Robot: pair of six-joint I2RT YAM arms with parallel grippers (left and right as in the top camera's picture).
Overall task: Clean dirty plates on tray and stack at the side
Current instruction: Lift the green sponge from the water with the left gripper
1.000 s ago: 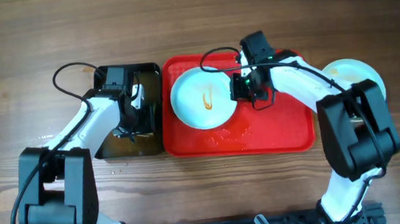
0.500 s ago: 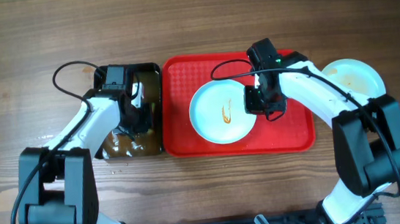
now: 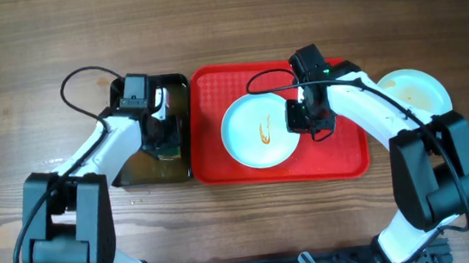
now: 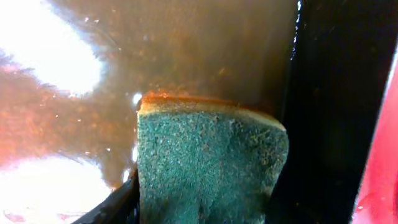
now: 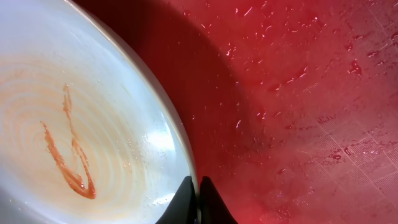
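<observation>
Overhead: right hand point(image 3: 296, 123), pinching the streaked plate point(image 3: 256, 134) by its rim, has dragged it to the red tray point(image 3: 349, 159) centre; left hand point(image 3: 163, 140) grips the green sponge point(image 4: 205, 162), so wiping looks next.

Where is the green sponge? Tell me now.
Overhead's left side: the green sponge sits in the left gripper, over the black tray's brown water, left of the red tray.

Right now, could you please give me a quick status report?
Left hand shut on sponge at black tray. Right hand pinching plate rim on red tray; sauce streak uncleaned. Nothing blocking.
</observation>
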